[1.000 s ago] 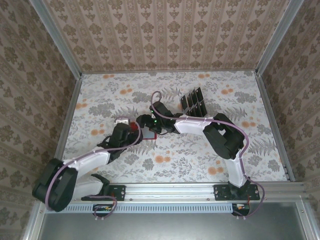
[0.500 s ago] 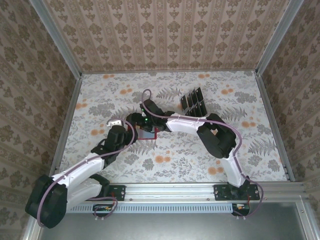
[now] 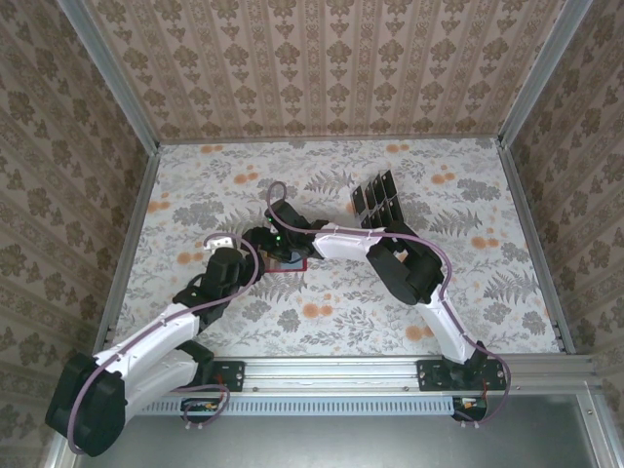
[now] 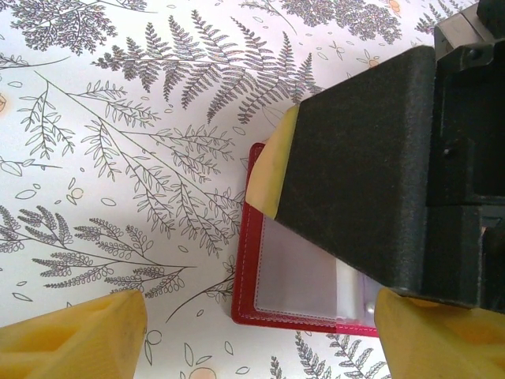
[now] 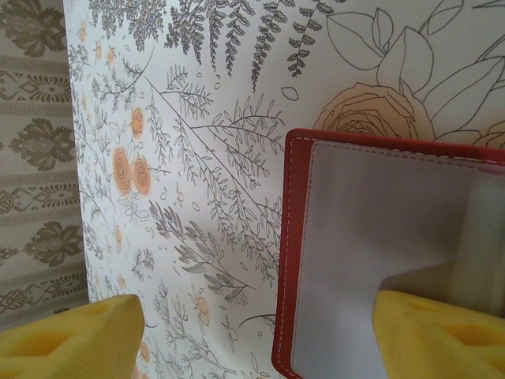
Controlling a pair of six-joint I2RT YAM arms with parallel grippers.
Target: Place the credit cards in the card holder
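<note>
Both arms reach inward, their pincers open and almost meeting.

The left arm (image 3: 161,330) leaves its base at the near edge, folds back to an elbow at the lower left, then stretches forward and to the right, ending in the left pincer (image 3: 237,255). The right arm (image 3: 444,317) climbs from its base to a bent elbow and then lies long toward the left, ending in the right pincer (image 3: 265,241), just beside the left one. In the left wrist view the left pincer's yellow fingertips (image 4: 75,335) stand wide apart, and a black, yellow-edged finger (image 4: 355,174) of the right pincer crosses in from the right. In the right wrist view the right pincer's own pads (image 5: 75,339) stand equally wide apart.
</note>
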